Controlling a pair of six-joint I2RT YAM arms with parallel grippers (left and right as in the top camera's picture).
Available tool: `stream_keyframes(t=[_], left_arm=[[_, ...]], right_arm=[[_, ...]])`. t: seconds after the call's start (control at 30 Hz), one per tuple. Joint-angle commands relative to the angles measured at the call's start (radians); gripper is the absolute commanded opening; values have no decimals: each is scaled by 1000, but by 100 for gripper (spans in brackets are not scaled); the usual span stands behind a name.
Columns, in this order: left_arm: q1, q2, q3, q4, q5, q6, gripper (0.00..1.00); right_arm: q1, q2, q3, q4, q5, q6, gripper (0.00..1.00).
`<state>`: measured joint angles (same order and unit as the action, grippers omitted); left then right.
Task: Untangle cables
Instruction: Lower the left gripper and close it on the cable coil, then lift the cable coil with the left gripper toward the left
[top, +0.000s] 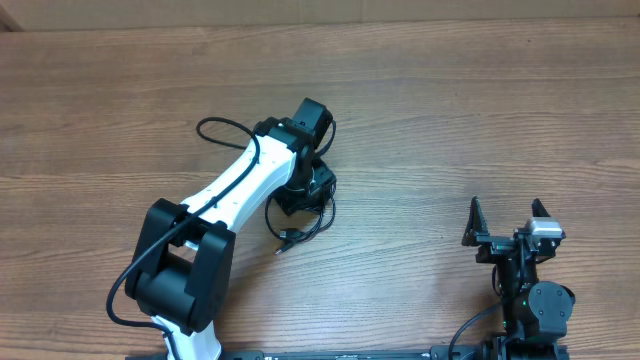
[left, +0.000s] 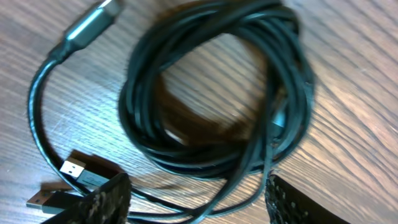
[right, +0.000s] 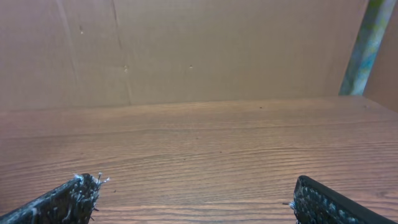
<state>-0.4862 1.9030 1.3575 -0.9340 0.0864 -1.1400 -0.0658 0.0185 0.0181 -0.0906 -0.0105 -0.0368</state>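
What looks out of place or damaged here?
Nothing damaged or spilled. The cables lie in one tangled coil on the table under the open left gripper, plug ends loose beside it. The right gripper sits open, apart.

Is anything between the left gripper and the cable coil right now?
Nothing visible does. The left gripper hangs open right at the cables, which lie coiled on the table. Only their own plug ends lie beside one finger.

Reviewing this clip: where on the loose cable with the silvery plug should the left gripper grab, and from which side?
Probably the single strand just behind the silvery plug, from straight above, closing across it. There it lies flat and alone on the table, clear of the coil, whose loops overlap.
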Motion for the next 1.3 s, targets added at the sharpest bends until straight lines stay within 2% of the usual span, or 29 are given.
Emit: stream_keyframes(t=[0.0,0.23,0.33,0.37,0.4,0.43,0.47,0.5,0.73,1.0,1.27], left_arm=[[3,6,-46,0,-34,-98,68],[3,6,-130,113,-70,-98,69],[3,6,-166,179,-87,-98,60],[2,6,-179,201,-98,-97,49],[2,6,-184,208,-108,-95,46],[2,6,-187,209,-126,-94,37],[2,6,-188,206,-146,-92,25],[2,6,-188,206,-159,-72,4],[28,-22,-109,164,-188,192,4],[36,-222,66,-4,-254,246,4],[36,-488,78,-16,-190,267,4]], right_arm=[[-6,-4,-10,6,10,6,100],[-6,-4,-10,6,10,6,100],[-6,-4,-10,6,10,6,100],[-6,-4,-10,6,10,6,100],[-6,-4,-10,6,10,6,100],[-6,-4,-10,6,10,6,100],[-6,-4,-10,6,10,6,100],[-6,-4,-10,6,10,6,100],[-6,-4,-10,6,10,6,100],[-6,-4,-10,6,10,6,100],[-6,-4,-10,6,10,6,100]])
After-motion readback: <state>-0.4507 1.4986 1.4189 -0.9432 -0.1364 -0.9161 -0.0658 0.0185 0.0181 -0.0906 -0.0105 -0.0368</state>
